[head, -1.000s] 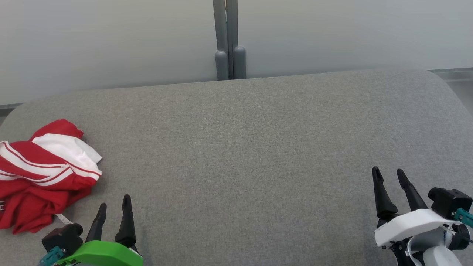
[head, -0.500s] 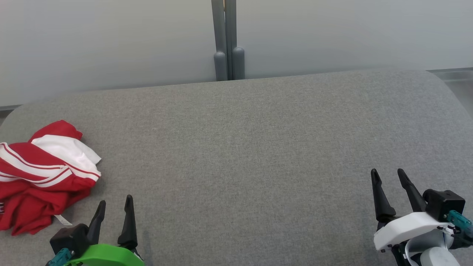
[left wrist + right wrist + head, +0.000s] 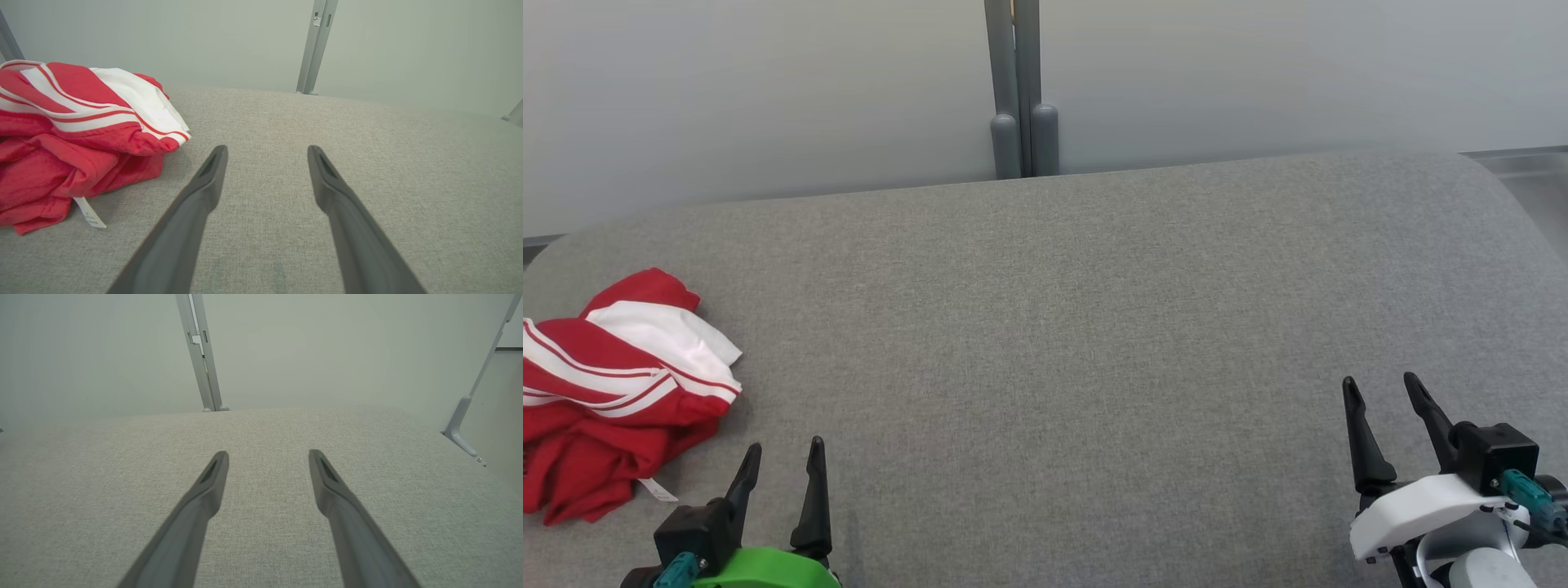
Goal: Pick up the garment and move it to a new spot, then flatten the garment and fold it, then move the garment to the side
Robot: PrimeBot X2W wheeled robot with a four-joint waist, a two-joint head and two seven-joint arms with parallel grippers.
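The garment (image 3: 613, 392) is a crumpled red cloth with white stripes, heaped at the left edge of the grey padded table (image 3: 1078, 327), a small white tag poking out at its near side. In the left wrist view the garment (image 3: 77, 134) lies left of the fingers. My left gripper (image 3: 786, 452) stands open near the front edge, just right of the heap and apart from it; my left gripper (image 3: 266, 152) has only bare fabric between its fingers. My right gripper (image 3: 1380, 385) is open at the front right, far from the garment, and my right gripper (image 3: 267, 455) holds nothing.
A grey post (image 3: 1015, 90) rises behind the table's far edge against a pale wall. A grey bracket (image 3: 463, 428) stands off the table's right side. The table's corners are rounded.
The whole head view has shifted a little, so the camera moved. My left gripper has turned a little but stayed about where it was. The garment lies as before.
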